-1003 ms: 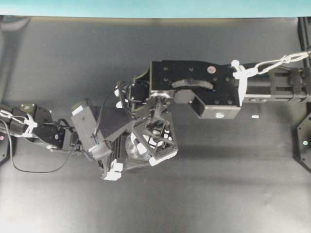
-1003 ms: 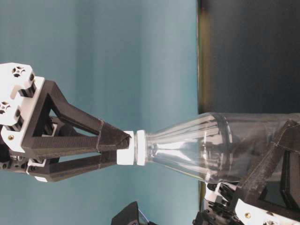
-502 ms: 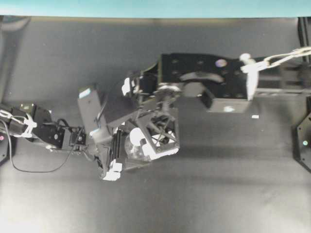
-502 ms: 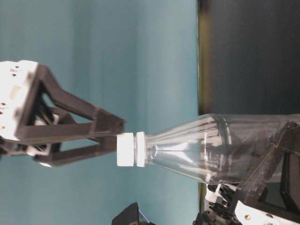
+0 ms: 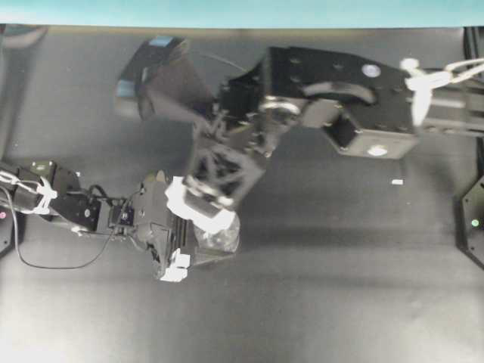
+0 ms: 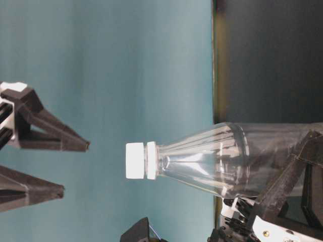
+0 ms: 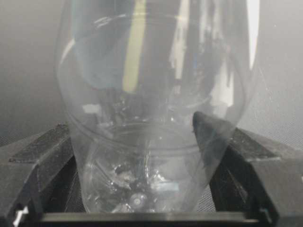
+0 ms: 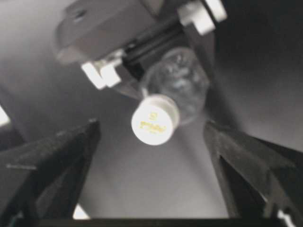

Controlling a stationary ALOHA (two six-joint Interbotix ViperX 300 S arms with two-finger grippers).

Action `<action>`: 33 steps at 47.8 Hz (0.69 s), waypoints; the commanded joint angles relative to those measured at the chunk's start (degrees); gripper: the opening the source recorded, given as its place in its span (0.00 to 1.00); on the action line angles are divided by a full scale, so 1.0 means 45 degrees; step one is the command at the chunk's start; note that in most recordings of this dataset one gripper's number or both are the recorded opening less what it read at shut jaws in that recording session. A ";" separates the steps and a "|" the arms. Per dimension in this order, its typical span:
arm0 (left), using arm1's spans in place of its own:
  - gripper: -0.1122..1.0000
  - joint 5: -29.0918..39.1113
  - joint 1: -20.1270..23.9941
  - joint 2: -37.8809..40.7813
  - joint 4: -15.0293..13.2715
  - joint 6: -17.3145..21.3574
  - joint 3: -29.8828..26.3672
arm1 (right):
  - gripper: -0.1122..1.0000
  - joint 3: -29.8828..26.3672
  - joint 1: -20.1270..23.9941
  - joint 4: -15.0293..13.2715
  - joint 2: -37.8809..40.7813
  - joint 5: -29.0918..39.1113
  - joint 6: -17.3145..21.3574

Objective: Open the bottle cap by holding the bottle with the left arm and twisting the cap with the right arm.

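The clear bottle (image 6: 217,161) stands on the black table, my left gripper (image 7: 137,124) shut on its lower body, black fingers (image 7: 246,156) pressed on both sides. The white bottle cap (image 6: 135,160) sits on the bottle's neck, untouched. My right gripper (image 6: 75,168) is open and hangs a short way off the cap's end; both fingers (image 6: 50,138) are clear of it. In the right wrist view the bottle cap (image 8: 154,120) shows beyond the wide jaws of the right gripper (image 8: 151,125). From overhead the right gripper (image 5: 200,210) covers most of the bottle (image 5: 225,239).
A tiny white scrap (image 5: 397,181) lies on the dark table right of the arms. A black mount (image 5: 473,223) stands at the right edge. A teal wall (image 5: 242,11) runs along the far edge of the table.
My right gripper let go of the cap, opened wide and drew back from it, with its arm swinging round. The bottle and my left gripper stayed put.
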 commanded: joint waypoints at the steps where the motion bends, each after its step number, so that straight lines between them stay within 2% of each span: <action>1: 0.84 0.0059 -0.0078 0.0000 0.0039 -0.0117 -0.0059 | 0.86 -0.0254 0.1152 0.0020 0.0117 0.0371 0.1348; 4: 0.84 0.0059 -0.0078 -0.0020 0.0039 -0.0117 -0.0059 | 0.85 -0.0215 0.1152 0.0020 0.0273 0.0703 0.2285; 7: 0.84 0.0059 -0.0078 -0.0020 0.0039 -0.0117 -0.0059 | 0.85 -0.0215 0.1191 0.0020 0.0430 0.0898 0.2773; 25: 0.84 0.0059 -0.0078 -0.0020 0.0039 -0.0117 -0.0039 | 0.85 -0.0156 0.1191 -0.0039 0.1113 0.0937 0.2793; 33: 0.84 0.0059 -0.0078 -0.0020 0.0039 -0.0117 -0.0059 | 0.85 -0.0156 0.1055 -0.0352 0.1152 0.0937 0.2715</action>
